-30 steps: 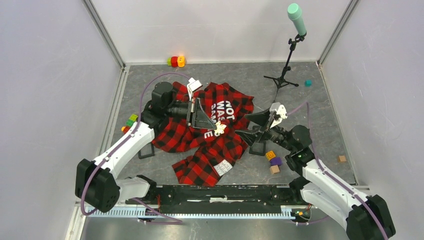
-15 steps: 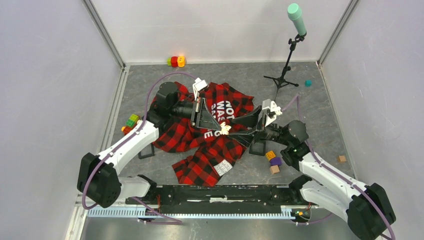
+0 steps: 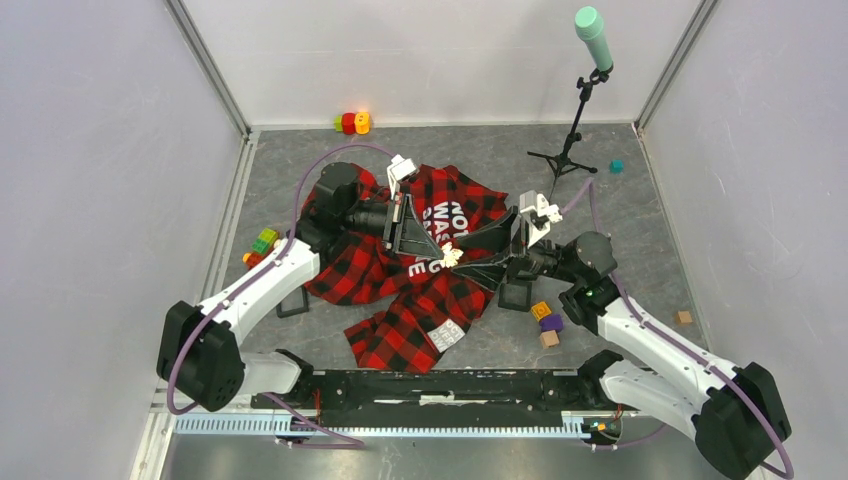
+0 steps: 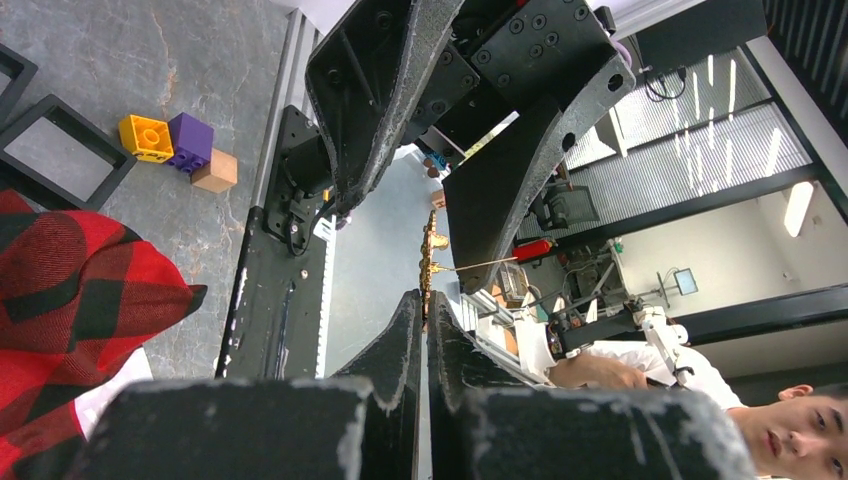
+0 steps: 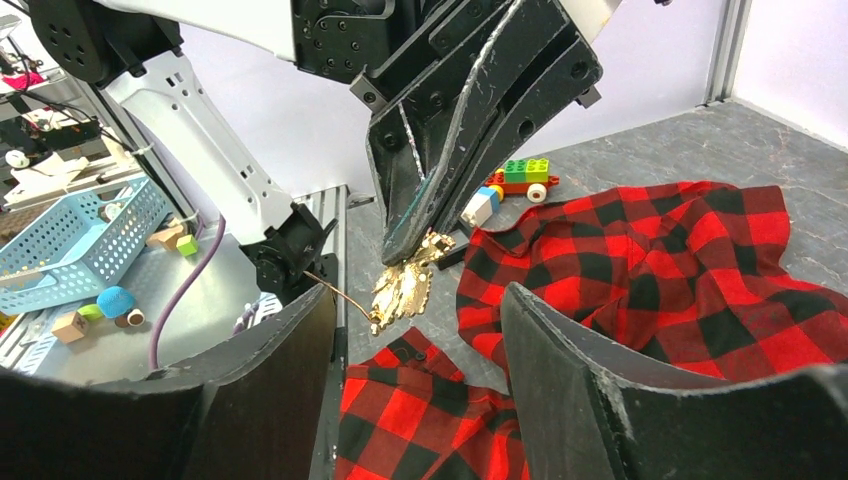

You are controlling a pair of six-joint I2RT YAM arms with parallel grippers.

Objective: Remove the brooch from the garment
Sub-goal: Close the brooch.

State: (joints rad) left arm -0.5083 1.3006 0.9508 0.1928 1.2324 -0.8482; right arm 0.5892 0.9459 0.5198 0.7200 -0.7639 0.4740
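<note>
Gold leaf-shaped metal brooch (image 5: 403,288) pinched in L jaws' tips, looks clear of red-black check flannel shirt (image 5: 650,260) below; R jaws spread either side; prob. handover to R under way.

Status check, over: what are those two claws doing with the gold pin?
Left gripper shut on brooch, held above the garment. Right gripper open, jaws either side of brooch. Nothing blocking.

Shirt (image 3: 370,270) red-and-black check, white letters on the check. Brooch (image 5: 405,285) gold. Table (image 3: 650,230) mottled grey. Blocks (image 3: 551,323) yellow, purple, tan. Microphone (image 3: 593,35) head mint green.
</note>
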